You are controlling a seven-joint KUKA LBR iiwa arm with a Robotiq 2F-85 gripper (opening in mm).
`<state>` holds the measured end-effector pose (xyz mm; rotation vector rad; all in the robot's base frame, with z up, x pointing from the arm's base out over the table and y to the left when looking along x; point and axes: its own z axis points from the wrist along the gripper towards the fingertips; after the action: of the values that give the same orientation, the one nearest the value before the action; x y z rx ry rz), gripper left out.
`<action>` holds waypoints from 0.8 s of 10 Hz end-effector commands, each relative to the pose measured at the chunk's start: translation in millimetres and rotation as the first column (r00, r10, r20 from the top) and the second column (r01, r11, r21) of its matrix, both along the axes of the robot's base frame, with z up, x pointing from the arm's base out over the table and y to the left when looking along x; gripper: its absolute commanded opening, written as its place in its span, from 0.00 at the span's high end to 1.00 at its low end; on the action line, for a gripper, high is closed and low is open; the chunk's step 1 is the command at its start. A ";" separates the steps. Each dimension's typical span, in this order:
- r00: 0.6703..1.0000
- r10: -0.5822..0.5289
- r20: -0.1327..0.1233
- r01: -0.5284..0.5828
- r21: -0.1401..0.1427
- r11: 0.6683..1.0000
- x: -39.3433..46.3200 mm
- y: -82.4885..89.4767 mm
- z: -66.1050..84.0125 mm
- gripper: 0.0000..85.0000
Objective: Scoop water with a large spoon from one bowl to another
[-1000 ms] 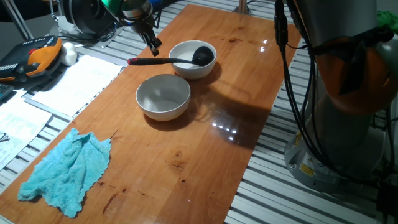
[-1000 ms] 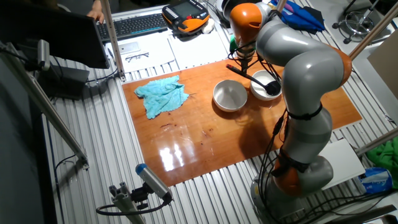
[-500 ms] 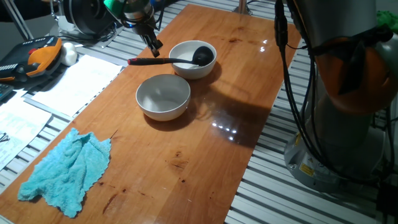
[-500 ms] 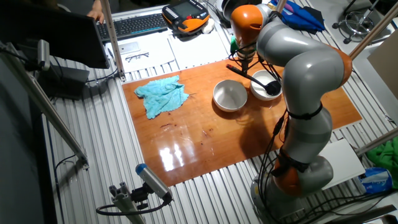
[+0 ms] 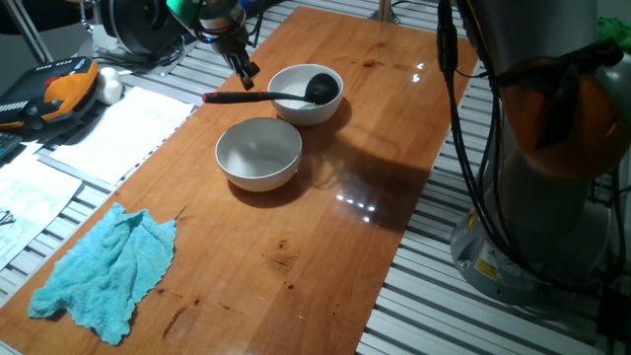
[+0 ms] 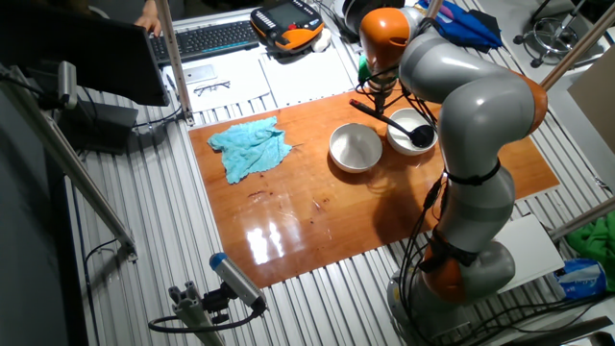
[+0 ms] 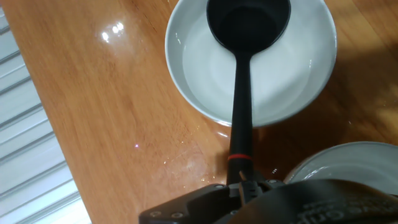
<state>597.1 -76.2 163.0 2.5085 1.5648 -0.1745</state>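
Note:
The large spoon (image 5: 286, 96) is a black ladle. Its head lies in the far white bowl (image 5: 292, 108) and its red-ended handle sticks out left over the rim. In the hand view the head (image 7: 249, 18) rests in that bowl (image 7: 186, 68), which holds clear water (image 7: 280, 68). My gripper (image 5: 245, 79) is at the handle where the red part begins. Its fingers (image 7: 217, 193) look closed just above the handle. In the other fixed view the gripper (image 6: 376, 100) is at the handle of the spoon (image 6: 399, 123). The near white bowl (image 5: 258, 153) looks empty.
A crumpled turquoise cloth (image 5: 104, 271) lies at the near left of the wooden table (image 5: 325, 247). Papers (image 5: 118, 133) and an orange-black handset (image 5: 59, 89) lie beyond the table's left edge. The robot's base (image 5: 542, 197) stands at the right.
The arm above the gripper has shifted very slightly. The spoon and both bowls have not moved.

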 end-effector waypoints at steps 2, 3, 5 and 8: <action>1.000 0.004 -0.009 -0.004 0.009 1.000 -0.4 -0.3 0.9 1.00; 1.000 0.001 -0.014 -0.001 0.017 1.000 -0.5 -0.2 1.0 1.00; 1.000 -0.002 -0.016 0.003 0.015 1.000 -1.1 -0.8 1.4 1.00; 1.000 -0.016 -0.027 0.016 0.010 1.000 -2.4 -2.1 0.4 1.00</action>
<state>594.7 -78.4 163.4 2.5368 1.5624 -0.2035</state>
